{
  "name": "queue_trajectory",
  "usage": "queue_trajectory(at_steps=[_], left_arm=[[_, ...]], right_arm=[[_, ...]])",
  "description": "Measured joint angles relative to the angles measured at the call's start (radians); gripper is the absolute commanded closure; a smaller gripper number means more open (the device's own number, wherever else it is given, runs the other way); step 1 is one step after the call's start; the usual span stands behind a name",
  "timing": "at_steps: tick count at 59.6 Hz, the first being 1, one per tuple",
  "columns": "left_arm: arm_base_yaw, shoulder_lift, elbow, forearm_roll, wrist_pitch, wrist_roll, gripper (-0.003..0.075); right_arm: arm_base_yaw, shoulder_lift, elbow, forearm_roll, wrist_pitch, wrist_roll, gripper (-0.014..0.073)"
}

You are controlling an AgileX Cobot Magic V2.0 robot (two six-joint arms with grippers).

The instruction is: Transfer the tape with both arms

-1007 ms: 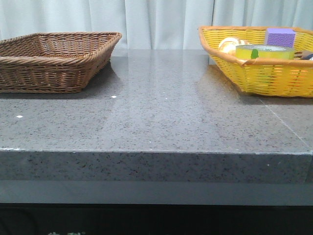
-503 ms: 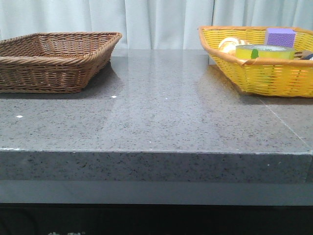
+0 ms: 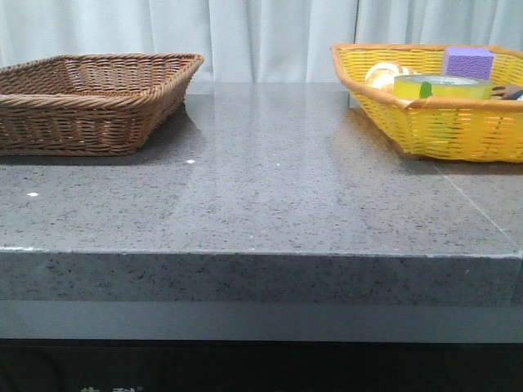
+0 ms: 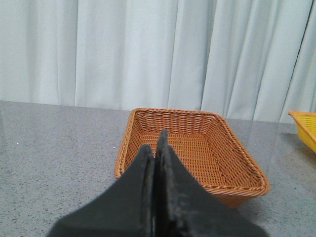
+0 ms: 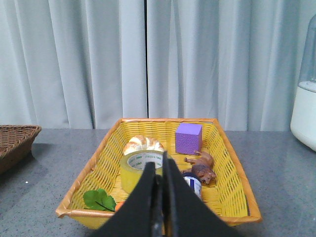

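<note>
The tape [image 3: 443,86] [image 5: 137,169], a thick yellow-green roll with a pale printed ring face, lies flat in the yellow basket [image 3: 458,131] [image 5: 94,170] at the table's back right. My right gripper [image 5: 160,163] is shut and empty, hanging short of the basket with the roll just beyond its tips. My left gripper [image 4: 155,143] is shut and empty too, and it points at the empty brown wicker basket [image 4: 237,168] [image 3: 90,106] at the back left. Neither arm shows in the front view.
In the yellow basket with the tape lie a purple cube [image 5: 188,138] [image 3: 468,60], a cream-and-orange bread-like lump [image 5: 143,144], a brown toy animal [image 5: 201,167], a small dark-capped bottle [image 5: 193,180] and a green leaf [image 5: 99,200]. A white appliance [image 5: 305,116] stands at the far right.
</note>
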Motion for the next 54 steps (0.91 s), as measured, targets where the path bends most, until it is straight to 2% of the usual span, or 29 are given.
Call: queue_trajectory(at_steps=[10, 19, 49, 54], left_arm=[[0.0, 0.159, -0.2, 0.0, 0.178, 0.0, 0.074], [0.0, 0.294, -0.315, 0.0, 0.268, 0.0, 0.074], [0.0, 0.515, -0.325, -0.013, 0.295, 0.0, 0.0739], [0.0, 0.537, -0.325, -0.013, 0.3, 0.0, 0.0721]], right_arm=[[0.0, 0.133, -0.177, -0.015, 0.146, 0.0, 0.0662], [0.0, 0.25, -0.288, -0.016, 0.249, 0.0, 0.0662], [0.0, 0.439, -0.264, -0.017, 0.318, 0.0, 0.0658], [0.0, 0.453, -0.264, -0.019, 0.318, 0.0, 0.0608]])
